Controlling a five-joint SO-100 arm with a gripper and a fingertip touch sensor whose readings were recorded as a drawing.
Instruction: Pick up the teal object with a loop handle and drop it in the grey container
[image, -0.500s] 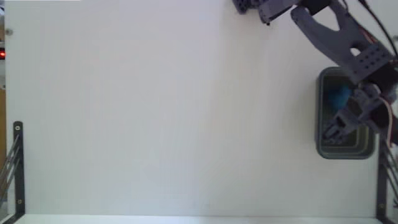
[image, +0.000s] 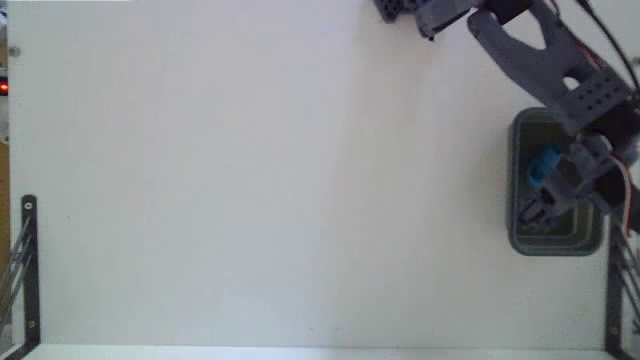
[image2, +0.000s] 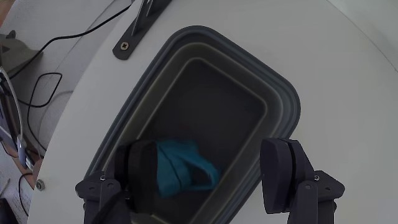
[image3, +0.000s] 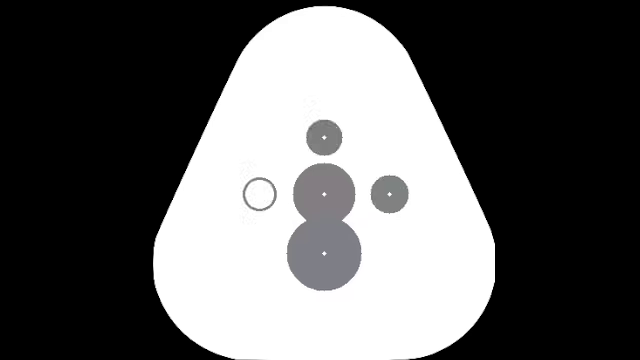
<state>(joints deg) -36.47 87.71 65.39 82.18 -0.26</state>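
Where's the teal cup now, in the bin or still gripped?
In the bin. The wrist view shows the teal cup lying inside the grey container, with the gripper open above it, fingers wide apart.

- a white table (image: 280, 190) fills most of the fixed view.
- a grey bin (image: 520, 215) stands at the right edge of the table.
- the grey arm (image: 545, 60) reaches from the top down over the bin.
- the gripper (image: 545, 200) hangs above the bin's inside.
- a small teal cup (image: 542, 165) shows inside the bin's outline, right beside the gripper.
- black metal brackets (image: 28, 260) stand at the lower left and lower right edges.
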